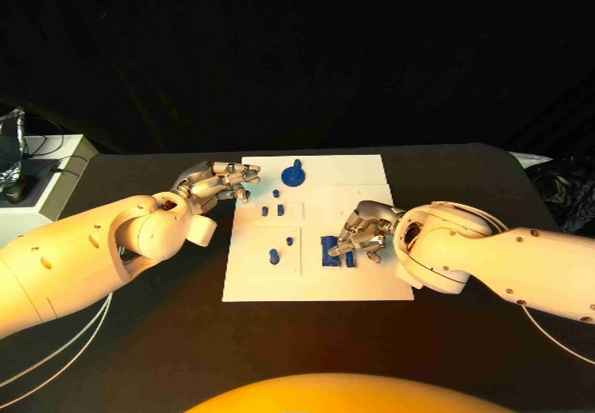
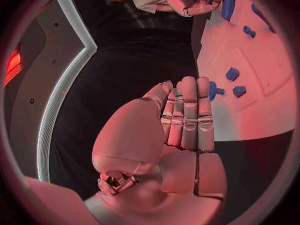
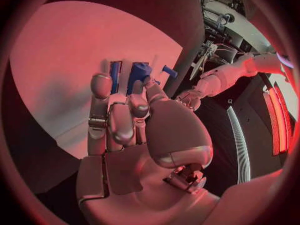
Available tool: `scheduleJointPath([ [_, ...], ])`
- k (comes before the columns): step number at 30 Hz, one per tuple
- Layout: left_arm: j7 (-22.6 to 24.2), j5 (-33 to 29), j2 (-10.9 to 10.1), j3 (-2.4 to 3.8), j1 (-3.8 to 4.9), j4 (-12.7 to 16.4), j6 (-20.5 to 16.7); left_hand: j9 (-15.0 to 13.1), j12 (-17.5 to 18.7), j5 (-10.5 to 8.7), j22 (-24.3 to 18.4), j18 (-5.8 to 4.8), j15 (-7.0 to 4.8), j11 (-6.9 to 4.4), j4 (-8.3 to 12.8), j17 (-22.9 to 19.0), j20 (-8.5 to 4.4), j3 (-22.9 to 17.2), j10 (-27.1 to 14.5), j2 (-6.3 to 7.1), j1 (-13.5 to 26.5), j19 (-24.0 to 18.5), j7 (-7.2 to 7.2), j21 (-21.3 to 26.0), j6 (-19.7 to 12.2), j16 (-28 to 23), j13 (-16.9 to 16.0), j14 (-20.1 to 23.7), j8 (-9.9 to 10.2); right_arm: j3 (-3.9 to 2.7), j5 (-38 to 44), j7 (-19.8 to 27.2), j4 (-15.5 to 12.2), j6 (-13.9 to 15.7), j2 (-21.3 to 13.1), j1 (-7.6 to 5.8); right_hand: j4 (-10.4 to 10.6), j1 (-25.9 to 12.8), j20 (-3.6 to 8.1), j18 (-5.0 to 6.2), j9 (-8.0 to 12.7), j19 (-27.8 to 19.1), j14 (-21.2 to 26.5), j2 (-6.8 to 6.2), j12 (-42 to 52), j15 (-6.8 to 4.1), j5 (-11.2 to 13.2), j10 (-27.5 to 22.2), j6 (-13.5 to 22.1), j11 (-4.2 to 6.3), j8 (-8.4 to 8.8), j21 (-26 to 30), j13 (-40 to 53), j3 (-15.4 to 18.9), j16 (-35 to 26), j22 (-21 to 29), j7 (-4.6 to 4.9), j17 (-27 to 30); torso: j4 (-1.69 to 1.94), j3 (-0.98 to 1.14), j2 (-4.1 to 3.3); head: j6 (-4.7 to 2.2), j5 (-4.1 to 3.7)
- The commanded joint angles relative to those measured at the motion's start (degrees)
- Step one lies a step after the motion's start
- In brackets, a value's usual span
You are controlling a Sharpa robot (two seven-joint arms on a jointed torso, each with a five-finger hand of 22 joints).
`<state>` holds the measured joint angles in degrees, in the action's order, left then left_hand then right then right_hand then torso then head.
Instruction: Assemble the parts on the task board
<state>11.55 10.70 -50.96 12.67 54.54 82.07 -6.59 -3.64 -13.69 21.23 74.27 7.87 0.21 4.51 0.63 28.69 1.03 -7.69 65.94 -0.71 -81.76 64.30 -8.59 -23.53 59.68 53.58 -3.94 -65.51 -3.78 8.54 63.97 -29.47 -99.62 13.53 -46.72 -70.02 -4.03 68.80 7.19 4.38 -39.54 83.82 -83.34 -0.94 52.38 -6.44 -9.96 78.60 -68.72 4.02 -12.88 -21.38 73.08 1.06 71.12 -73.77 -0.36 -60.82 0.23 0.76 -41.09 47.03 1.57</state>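
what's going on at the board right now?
The robot is working over the white task board on the black table. Its right hand is down at the blue block parts near the board's lower middle, fingers at them; whether it grips one is hard to tell. The left hand hovers at the board's left edge with fingers curled, holding nothing. A round blue part sits near the top, and small blue pegs stand mid-board.
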Motion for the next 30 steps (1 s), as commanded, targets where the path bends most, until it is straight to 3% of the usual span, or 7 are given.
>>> scheduleJointPath([
  [1,0.2,0.1,0.0,0.04,-0.01,0.1,1.0,-0.1,-0.3,0.25,0.1,0.02,0.24,-0.06,0.0,0.0,-0.10,-0.4,-0.4,-0.16,0.4,0.3,-0.03,0.2,-0.5,-0.1,0.0,0.0,0.0,0.17,1.7,0.2,-0.6,-1.1,-0.5,0.31,0.5,0.0,0.41,-0.80,0.1,2.8,0.0,-1.02,0.3,-0.48,0.4,0.4,-0.2,0.06,-0.56,-0.4,0.1,-1.0,0.3,-0.2,-0.16,-0.2,-0.01,0.04,-0.02,0.08,0.13],
  [14,0.0,0.1,-0.2,0.04,-0.03,0.0,1.1,-0.1,-0.3,0.25,0.1,0.02,0.24,-0.06,0.0,0.0,-0.10,-0.4,-0.4,-0.16,0.4,0.3,-0.03,0.2,-0.5,-0.1,0.0,0.0,0.0,0.17,2.4,0.5,-2.3,-1.9,-1.9,0.45,3.0,0.2,0.39,-0.79,0.1,2.9,0.0,-3.41,0.3,-0.47,1.2,0.6,-0.2,0.04,-1.24,-0.8,0.4,-2.7,0.3,-0.4,-0.16,-0.5,0.01,0.07,-0.02,0.32,0.37],
  [30,-0.2,0.1,-0.3,0.04,-0.06,0.0,1.2,-0.1,-0.3,0.25,0.1,0.02,0.24,-0.06,0.0,0.0,-0.10,-0.4,-0.4,-0.16,0.4,0.3,-0.03,0.2,-0.5,-0.1,0.0,0.0,0.0,0.17,3.1,0.2,-2.7,-1.6,-2.1,0.59,3.4,0.3,0.40,-0.79,0.1,2.9,0.0,-3.57,0.3,-0.47,1.2,0.6,-0.2,0.05,-1.33,-1.0,0.5,-3.0,0.4,-0.4,-0.15,-0.6,0.02,-0.05,-0.03,0.38,0.38],
])
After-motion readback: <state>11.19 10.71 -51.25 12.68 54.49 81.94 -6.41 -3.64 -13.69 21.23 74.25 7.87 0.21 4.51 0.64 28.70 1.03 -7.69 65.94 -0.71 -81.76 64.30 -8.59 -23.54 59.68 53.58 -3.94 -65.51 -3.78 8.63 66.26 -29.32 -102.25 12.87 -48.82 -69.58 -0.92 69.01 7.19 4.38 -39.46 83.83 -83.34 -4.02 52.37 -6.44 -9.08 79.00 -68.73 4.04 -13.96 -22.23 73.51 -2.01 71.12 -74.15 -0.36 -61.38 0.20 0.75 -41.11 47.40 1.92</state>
